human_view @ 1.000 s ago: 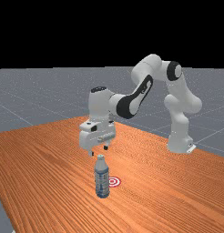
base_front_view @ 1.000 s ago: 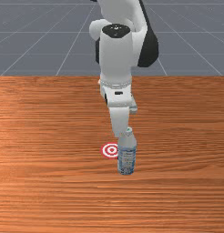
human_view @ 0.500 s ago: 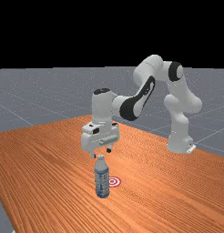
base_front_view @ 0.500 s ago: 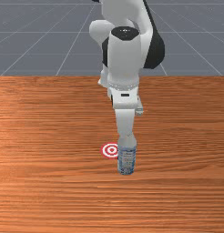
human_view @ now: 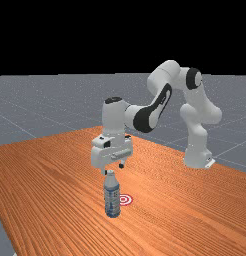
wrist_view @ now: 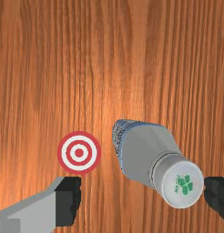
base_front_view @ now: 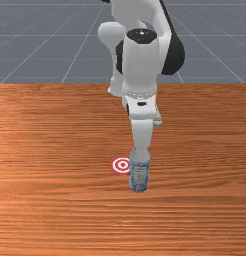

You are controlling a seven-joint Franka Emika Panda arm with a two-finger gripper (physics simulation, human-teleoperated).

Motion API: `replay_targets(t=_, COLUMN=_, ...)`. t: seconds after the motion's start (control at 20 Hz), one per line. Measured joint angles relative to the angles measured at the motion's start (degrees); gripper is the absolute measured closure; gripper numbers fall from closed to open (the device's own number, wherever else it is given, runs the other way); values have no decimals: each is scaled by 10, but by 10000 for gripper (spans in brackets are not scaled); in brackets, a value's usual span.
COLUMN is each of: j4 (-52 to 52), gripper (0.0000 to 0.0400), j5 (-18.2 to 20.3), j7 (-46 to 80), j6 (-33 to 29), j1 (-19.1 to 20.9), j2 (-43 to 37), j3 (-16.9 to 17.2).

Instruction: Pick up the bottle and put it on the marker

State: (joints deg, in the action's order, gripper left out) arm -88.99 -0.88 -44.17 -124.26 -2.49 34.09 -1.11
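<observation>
I judge this the reaching step: my fingers (wrist_view: 68, 200) are spread above the upright capped bottle (human_view: 112, 196) beside the bullseye marker (wrist_view: 79, 153), so I should centre them over it, descend and grip.

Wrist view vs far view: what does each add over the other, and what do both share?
Wrist view: green clover print on the round white cap of the blue-labelled bottle.
Far view: white arm base, grey floor beyond the orange-brown wooden table.
Both: bottle with cap, table, red-and-white ringed marker, open two-finger gripper.
</observation>
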Motion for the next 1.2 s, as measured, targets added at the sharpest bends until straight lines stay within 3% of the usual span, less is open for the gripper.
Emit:
replay_targets(t=0.45, j4=3, gripper=0, j5=-6, j7=-37, j6=3, j1=1, j2=-1, j3=-10)
replay_targets(t=0.95, j4=2, gripper=0, j5=1, j7=33, j6=0, j1=-13, j2=3, j3=2)
replay_targets(t=1.2, j4=1, gripper=0, j5=-2, j7=-15, j6=-1, j1=0, j2=2, j3=-4)
